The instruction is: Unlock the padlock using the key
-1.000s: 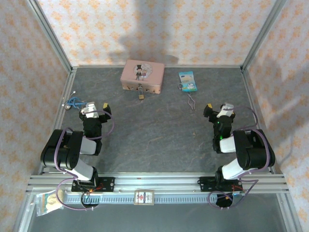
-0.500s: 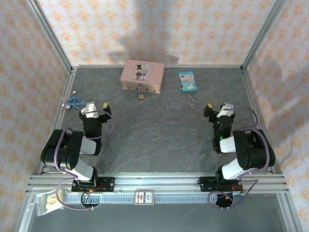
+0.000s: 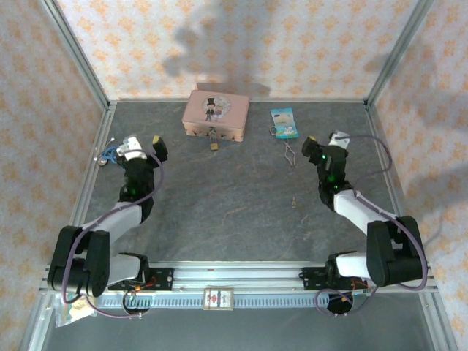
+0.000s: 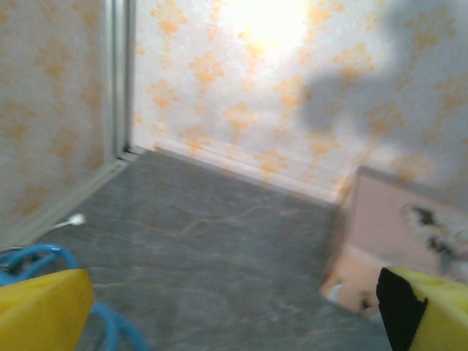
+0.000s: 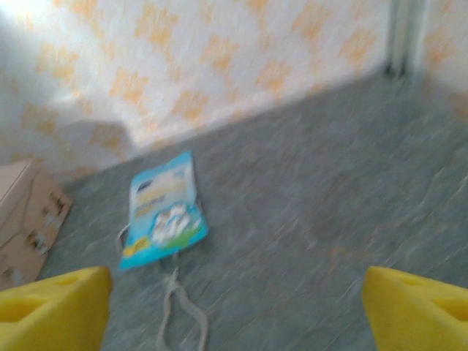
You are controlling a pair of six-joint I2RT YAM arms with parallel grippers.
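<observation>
The left fingers (image 4: pixel 40 307) and right fingers (image 5: pixel 55 303) gaped wide, holding nothing. Print on the blue tag (image 5: pixel 164 212) was too blurred to read.

Black-and-white jointed left arm (image 3: pixel 121 219), right arm (image 3: pixel 358 212); purple cables (image 3: pixel 110 214) alongside; green light (image 3: pixel 327 156) on right wrist; yellow fingertips (image 4: pixel 44 307), black-edged.

Unfolded both arms (image 3: pixel 117 216) from their tucked pose. Carried left gripper (image 3: pixel 142 141) farther up the table (image 3: pixel 234 190), close beside the blue cable (image 3: pixel 110 153); carried right gripper (image 3: pixel 323 141) forward (slightly leftward too), nearer the thin wire loop (image 3: pixel 290 154).
</observation>
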